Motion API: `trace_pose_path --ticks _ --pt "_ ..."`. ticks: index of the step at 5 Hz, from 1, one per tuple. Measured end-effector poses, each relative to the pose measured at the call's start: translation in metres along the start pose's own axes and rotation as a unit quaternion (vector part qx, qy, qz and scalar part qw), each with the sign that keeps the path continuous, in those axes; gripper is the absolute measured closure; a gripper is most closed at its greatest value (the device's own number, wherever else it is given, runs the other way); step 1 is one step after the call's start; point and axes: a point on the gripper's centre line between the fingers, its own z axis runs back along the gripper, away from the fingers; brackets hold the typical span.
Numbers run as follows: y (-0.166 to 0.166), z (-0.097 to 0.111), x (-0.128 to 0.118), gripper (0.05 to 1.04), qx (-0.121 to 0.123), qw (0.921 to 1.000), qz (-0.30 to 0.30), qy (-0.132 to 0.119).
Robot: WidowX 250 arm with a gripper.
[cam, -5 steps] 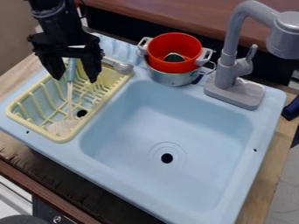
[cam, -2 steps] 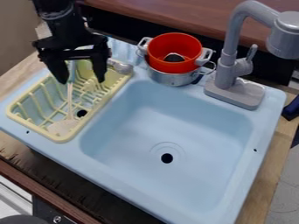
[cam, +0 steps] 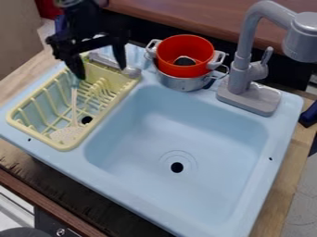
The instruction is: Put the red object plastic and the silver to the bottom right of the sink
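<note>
your end effector (cam: 101, 73) stands open over the yellow dish rack (cam: 64, 147). you have the red pot (cam: 176, 70) nested in the silver pot (cam: 180, 84), beside the gray faucet (cam: 243, 51).

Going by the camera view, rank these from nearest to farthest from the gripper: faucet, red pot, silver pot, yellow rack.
From the gripper:
1. Yellow rack, below it, at left.
2. Red pot and silver pot, stacked behind the basin; too close to call.
3. Faucet, right of the pots.
</note>
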Motion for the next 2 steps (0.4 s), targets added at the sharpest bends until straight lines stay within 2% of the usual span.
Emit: trace_pose_path --ticks 1,2 --pt "-0.019 0.001 0.006 0.087 -0.014 0.9975 0.068 -0.011" --pt "-0.032 -0.005 0.01 0.087 -0.006 0.9917 0.129 0.003"
